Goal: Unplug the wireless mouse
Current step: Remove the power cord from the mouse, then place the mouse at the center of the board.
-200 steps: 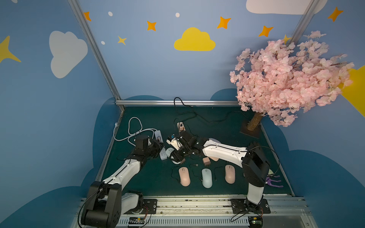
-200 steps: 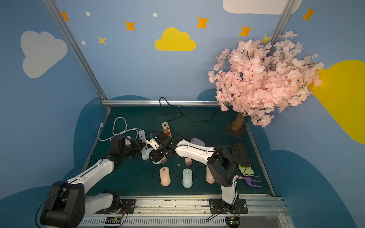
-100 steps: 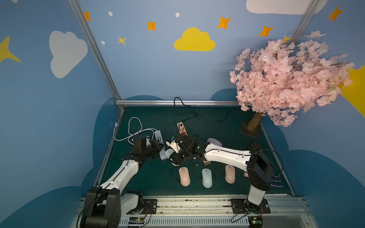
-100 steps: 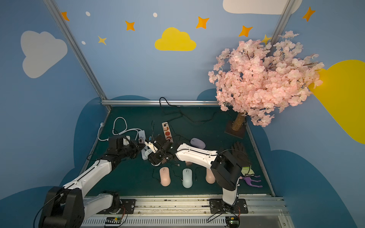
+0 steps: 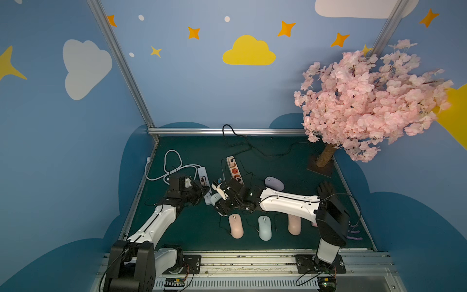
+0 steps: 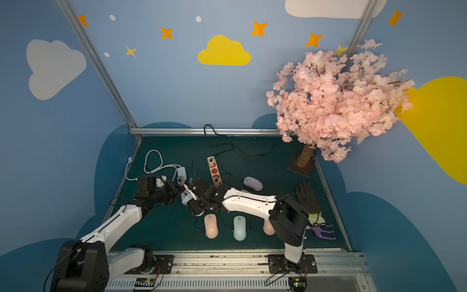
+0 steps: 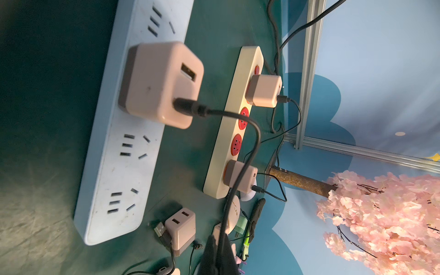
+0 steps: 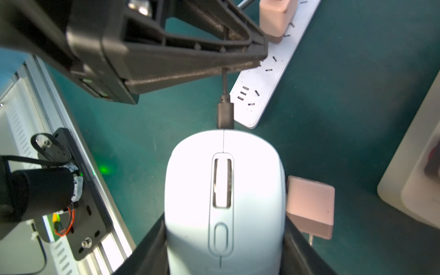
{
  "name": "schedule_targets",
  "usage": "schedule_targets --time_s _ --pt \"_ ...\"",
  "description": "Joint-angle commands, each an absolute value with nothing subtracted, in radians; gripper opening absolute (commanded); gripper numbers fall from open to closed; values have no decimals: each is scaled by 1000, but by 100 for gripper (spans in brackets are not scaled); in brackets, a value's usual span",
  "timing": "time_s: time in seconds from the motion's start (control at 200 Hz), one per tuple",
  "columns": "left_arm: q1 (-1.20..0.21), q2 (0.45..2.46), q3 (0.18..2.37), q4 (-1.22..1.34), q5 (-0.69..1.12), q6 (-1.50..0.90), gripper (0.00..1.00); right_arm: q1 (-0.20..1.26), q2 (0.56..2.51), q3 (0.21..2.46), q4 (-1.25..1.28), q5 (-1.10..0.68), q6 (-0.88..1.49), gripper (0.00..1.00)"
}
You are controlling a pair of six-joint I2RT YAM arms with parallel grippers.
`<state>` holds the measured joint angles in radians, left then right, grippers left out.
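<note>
Right wrist view: the pale blue plastic wireless mouse is clamped by its flanks in the right gripper. It is held left of centre above the dark green mat, just beside the near end of the white power strip. The left gripper is pinched together on the thin black cable, just behind the black plug seated in the mouse's nose.

The mouse looks light, hard and smooth, so probably slippery. The cable is limp; the stiff plug is the better hold.

Room is tight. A loose pink charger cube lies just beside the mouse. The cream strip with red sockets lies to the right, and a row of three other mice lies nearer.
</note>
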<state>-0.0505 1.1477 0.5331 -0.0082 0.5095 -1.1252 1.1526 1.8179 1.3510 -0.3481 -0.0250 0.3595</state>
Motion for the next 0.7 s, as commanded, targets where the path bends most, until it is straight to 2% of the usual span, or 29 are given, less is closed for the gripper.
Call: schedule_targets --time_s 0.0,0.295,0.415,0.696 --pt "-1 1121 573 50 432 -1106 4 1179 1768 1332 -546 -17 462 0" --pt "18 1113 585 34 464 -1086 4 1265 1761 1355 -581 70 492 0" --pt "18 1115 607 -19 491 -1040 4 1293 1756 1363 -531 105 586 0" --pt "32 1102 671 -278 532 -874 4 1327 1936 1544 -577 105 728 0"
